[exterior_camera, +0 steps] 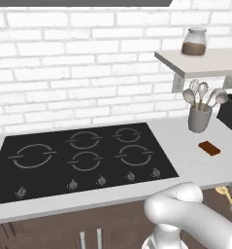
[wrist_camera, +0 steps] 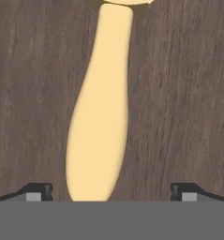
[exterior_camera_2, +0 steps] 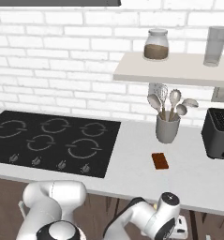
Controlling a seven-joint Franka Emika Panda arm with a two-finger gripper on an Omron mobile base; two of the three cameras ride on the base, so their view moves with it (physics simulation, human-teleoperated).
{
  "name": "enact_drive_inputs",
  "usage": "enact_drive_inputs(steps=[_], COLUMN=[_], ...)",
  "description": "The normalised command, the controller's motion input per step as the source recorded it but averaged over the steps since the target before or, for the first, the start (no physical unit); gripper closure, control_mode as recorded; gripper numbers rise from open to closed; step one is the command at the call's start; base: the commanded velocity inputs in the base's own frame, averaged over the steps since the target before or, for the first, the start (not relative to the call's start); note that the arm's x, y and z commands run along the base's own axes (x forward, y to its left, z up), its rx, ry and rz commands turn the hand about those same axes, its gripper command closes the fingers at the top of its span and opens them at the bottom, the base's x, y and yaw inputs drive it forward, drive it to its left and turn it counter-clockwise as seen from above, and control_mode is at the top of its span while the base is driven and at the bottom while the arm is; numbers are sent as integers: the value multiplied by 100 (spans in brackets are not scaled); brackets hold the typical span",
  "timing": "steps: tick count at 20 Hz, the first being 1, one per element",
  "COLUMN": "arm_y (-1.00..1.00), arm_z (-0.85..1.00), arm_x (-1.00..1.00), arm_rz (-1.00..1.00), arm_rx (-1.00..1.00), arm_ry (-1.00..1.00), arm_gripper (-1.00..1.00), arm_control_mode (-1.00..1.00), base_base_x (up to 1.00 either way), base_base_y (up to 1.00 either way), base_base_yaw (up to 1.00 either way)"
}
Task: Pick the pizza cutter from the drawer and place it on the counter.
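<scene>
The arm [exterior_camera: 185, 214] is presenting smooth, rounded, glossy white link housings below the front edge of the counter [exterior_camera_2: 132, 180]. Dark joint faces are showing between the white segments, and one round grey cap is topping a link. The gripper [wrist_camera: 111, 192] is showing two small dark fingertips [wrist_camera: 38, 191] with pale grey pads.

Prob. home kitchen: cooktop [exterior_camera: 83, 158], counter [exterior_camera_2: 132, 168], utensil crock [exterior_camera_2: 167, 129], toaster [exterior_camera_2: 219, 133].
</scene>
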Motion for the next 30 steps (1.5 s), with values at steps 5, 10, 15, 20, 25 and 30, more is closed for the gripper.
enact_drive_inputs(steps=[5,10,15,20,25,30], arm_y=[0,0,0,0,0,0], arm_z=[-9,-14,-20,-13,-9,0], arm_x=[0,0,0,0,0,0], arm_rz=[0,0,0,0,0,0], arm_rx=[0,0,0,0,0,0], arm_ry=[-1,0,0,0,-1,0], arm_gripper=[-100,-100,-100,-100,100,100], arm_control_mode=[-100,-100,-100,-100,-100,-100], base_base_x=[0,0,0,0,0,0], base_base_y=[0,0,0,0,0,0], base_base_yaw=[0,0,0,0,0,0])
